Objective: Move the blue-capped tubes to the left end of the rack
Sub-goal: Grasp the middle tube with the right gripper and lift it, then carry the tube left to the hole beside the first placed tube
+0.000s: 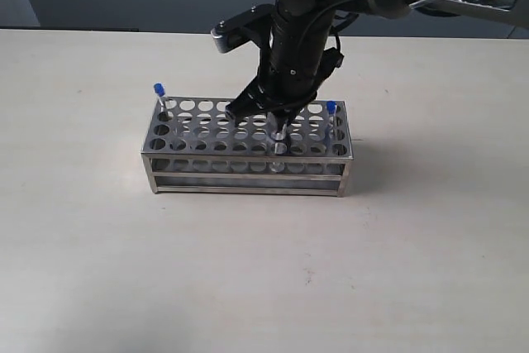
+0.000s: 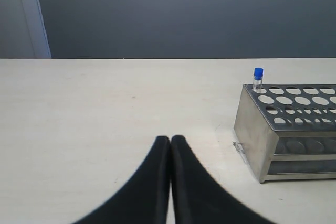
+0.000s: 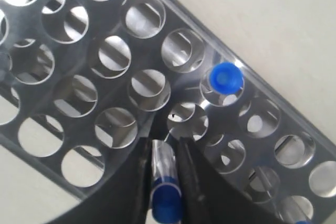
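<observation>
Over the middle of the rack, toward its front rows, the right pincer hangs at a tilt and pinches the held tube just below its blue cap. The right wrist view shows both black fingers against the clear glass, so the jaws stand narrow, closed on that tube. Its long axis is near upright and runs roughly along the fingers, cap toward the wrist. Its lower end seems to sit in or just above a hole, and I cannot tell which. The coming move turns on direction: the rack's long axis lies across the exterior view, and the goal end lies to the left of the pincer, several holes away. At that end the left tube stands upright in the back corner hole. The right tube stands near the opposite end, close beside the pincer. A fourth tube shows plainly. By my judgement the held tube must rise along its own axis until clear of the top plate before any travel left, or it may bind in the hole. The left pincer sits well above the bench off the rack's left end, fingers pressed together and holding nothing. It is farther from the goal, and the right arm has the tube.
</observation>
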Action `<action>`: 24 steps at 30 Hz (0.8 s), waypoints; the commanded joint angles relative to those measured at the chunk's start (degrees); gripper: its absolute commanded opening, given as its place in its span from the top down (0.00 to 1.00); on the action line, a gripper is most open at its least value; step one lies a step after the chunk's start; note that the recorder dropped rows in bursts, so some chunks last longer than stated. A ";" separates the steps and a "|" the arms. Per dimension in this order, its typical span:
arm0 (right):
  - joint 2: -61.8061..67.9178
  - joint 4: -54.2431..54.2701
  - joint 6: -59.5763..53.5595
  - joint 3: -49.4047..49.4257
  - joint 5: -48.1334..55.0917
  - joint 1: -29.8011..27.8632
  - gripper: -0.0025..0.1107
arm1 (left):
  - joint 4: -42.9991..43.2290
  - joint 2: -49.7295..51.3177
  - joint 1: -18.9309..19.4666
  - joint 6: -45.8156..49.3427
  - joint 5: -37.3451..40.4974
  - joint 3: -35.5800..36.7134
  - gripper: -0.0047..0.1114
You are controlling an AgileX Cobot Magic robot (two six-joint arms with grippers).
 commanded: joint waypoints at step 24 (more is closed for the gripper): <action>-13.23 -7.43 -0.31 0.17 3.75 -0.27 0.98 | 0.12 0.32 -0.36 0.03 -0.39 -0.30 0.95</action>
